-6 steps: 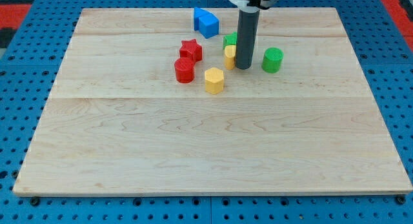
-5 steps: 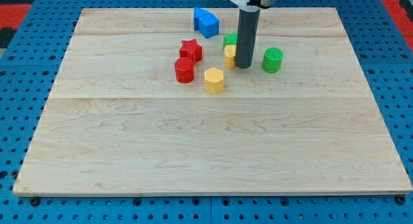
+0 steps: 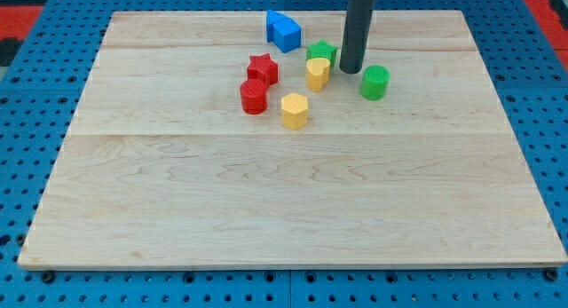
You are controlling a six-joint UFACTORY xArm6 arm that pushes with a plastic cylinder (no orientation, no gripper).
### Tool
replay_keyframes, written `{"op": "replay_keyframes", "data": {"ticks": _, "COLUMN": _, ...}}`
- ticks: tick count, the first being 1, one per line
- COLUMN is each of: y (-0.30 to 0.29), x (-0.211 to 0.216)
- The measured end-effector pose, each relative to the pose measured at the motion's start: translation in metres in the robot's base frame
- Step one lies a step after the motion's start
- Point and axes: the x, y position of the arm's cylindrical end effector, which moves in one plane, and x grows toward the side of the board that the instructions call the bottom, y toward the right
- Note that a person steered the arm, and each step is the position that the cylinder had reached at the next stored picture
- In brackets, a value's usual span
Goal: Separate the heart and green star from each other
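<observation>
Wooden board (image 3: 293,201) on blue pegboard. Rod has no jaws; my tip (image 3: 351,72) rests just right of green star (image 3: 321,52), apart from yellow heart (image 3: 317,75). Heart touches star's lower edge. Green cylinder (image 3: 374,82) near tip's right. Red star (image 3: 263,69), red cylinder (image 3: 254,97), yellow hexagon (image 3: 295,110), blue block (image 3: 283,29) nearby.

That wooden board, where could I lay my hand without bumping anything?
Anywhere below the yellow hexagon and red cylinder the board is bare. Crowded up top: green star, yellow heart, my tip, green cylinder.
</observation>
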Motion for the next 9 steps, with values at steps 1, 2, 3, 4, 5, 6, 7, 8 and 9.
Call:
{"op": "replay_keyframes", "data": {"ticks": 1, "y": -0.005, "x": -0.012}}
{"op": "replay_keyframes", "data": {"ticks": 2, "y": -0.024, "x": -0.023}}
{"op": "replay_keyframes", "data": {"ticks": 3, "y": -0.042, "x": -0.029}}
{"op": "replay_keyframes", "data": {"ticks": 4, "y": -0.043, "x": -0.029}}
{"op": "replay_keyframes", "data": {"ticks": 5, "y": -0.043, "x": -0.029}}
{"op": "replay_keyframes", "data": {"ticks": 6, "y": -0.043, "x": -0.025}}
{"op": "replay_keyframes", "data": {"ticks": 7, "y": -0.043, "x": -0.016}}
{"op": "replay_keyframes", "data": {"ticks": 8, "y": -0.043, "x": -0.005}}
{"op": "replay_keyframes", "data": {"ticks": 9, "y": -0.043, "x": 0.008}}
